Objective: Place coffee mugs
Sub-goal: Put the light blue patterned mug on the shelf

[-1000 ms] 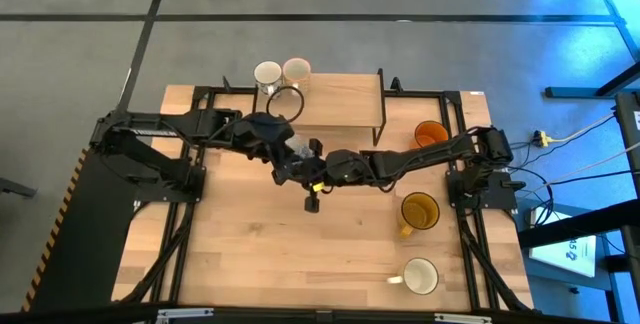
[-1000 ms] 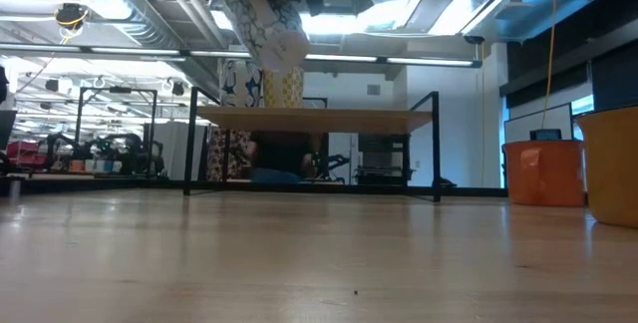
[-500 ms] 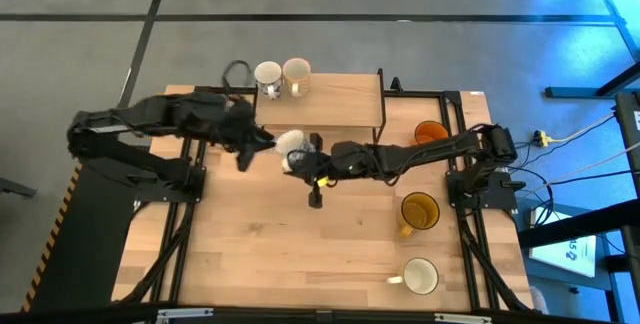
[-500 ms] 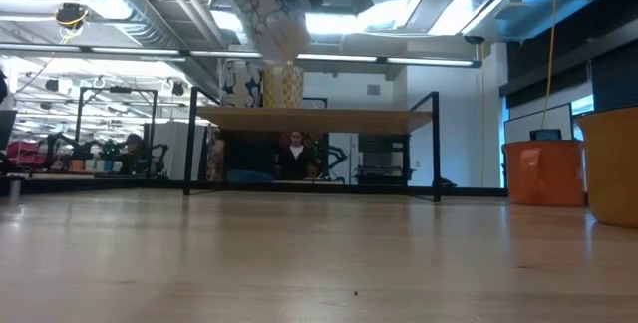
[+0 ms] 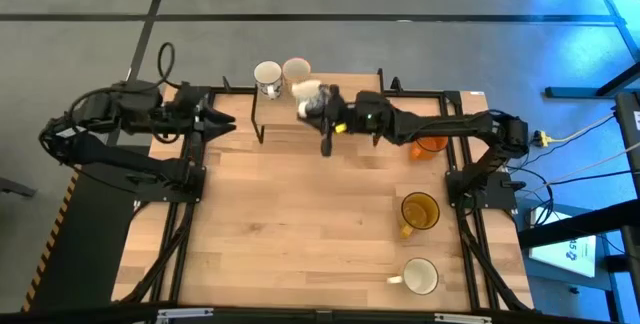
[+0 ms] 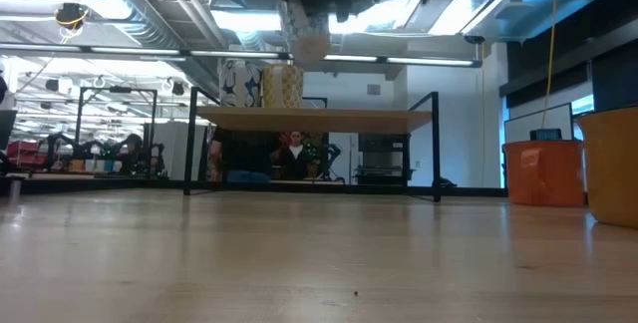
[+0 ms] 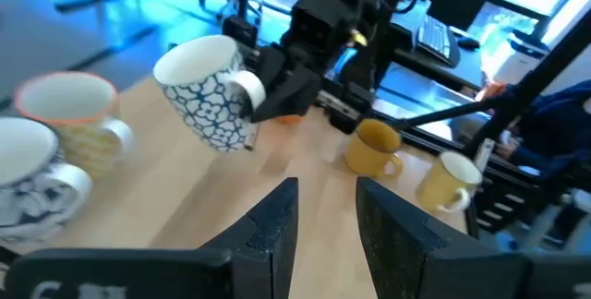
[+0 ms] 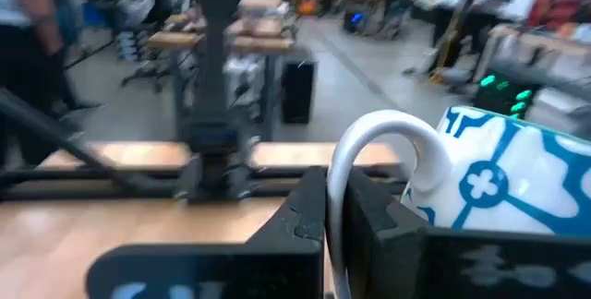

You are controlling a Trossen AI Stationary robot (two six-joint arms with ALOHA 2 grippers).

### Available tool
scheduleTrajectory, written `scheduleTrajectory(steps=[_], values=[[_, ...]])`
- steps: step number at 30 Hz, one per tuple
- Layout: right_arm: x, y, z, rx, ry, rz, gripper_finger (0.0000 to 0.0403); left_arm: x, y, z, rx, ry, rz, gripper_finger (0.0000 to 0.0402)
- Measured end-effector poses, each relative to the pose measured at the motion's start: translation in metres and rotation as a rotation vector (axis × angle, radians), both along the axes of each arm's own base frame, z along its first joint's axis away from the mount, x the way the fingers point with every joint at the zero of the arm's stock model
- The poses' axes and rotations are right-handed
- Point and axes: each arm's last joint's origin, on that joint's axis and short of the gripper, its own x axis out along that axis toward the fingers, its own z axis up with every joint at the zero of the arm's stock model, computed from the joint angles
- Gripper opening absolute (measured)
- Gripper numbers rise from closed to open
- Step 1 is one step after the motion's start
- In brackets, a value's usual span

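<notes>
- Six round mugs show from above: two stand on the raised wooden shelf point(image 5: 345, 99) at the far edge of the wooden worktop point(image 5: 300, 224), one is carried in the air, and three stand on the right side of the worktop.
- On the shelf, a white mug with dark blue pattern point(image 5: 267, 76) and a cream mug with yellow pattern and orange rim point(image 5: 297, 70) stand side by side, very close together; I cannot tell whether they touch.
- Right claw point(image 5: 322, 106) reaches over the shelf and is clamped on the handle of a white mug with a blue flower pattern point(image 5: 309, 95), held tilted above the shelf, just beside the cream mug.
- In the right wrist view the dark fingers point(image 8: 309, 209) close on the white loop handle of that mug point(image 8: 503, 184).
- Left claw point(image 5: 222, 121) hangs at the left edge of the worktop, well apart from the shelf mugs; its fingers point(image 7: 272, 225) stand parted with nothing between them.
- An orange mug point(image 5: 431, 136) stands partly hidden under the right arm.
- An amber-yellow mug point(image 5: 419, 211) stands nearer the front.
- A plain cream mug point(image 5: 419, 276) stands closest to the front right corner.
</notes>
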Motion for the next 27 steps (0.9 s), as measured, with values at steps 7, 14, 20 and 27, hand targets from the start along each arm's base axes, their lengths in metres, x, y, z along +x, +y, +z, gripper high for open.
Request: scheduleTrajectory(steps=[7,14,20,27], values=[[-0.025,-0.048,-0.023,-0.001,-0.051,0.023,0.0,-0.004,0.001,0.001,0.026,-0.014,0.038,0.0104],[-0.05,-0.088,-0.038,-0.029,-0.076,0.071,0.0,0.003,0.001,0.0,0.02,-0.003,0.036,0.0104],[-0.056,-0.113,-0.056,-0.038,-0.079,0.14,0.0,0.011,0.001,-0.001,0.022,0.015,0.034,0.0105],[-0.059,-0.133,-0.075,-0.067,-0.072,0.153,0.0,0.017,0.002,0.001,0.028,-0.008,0.046,0.0105]])
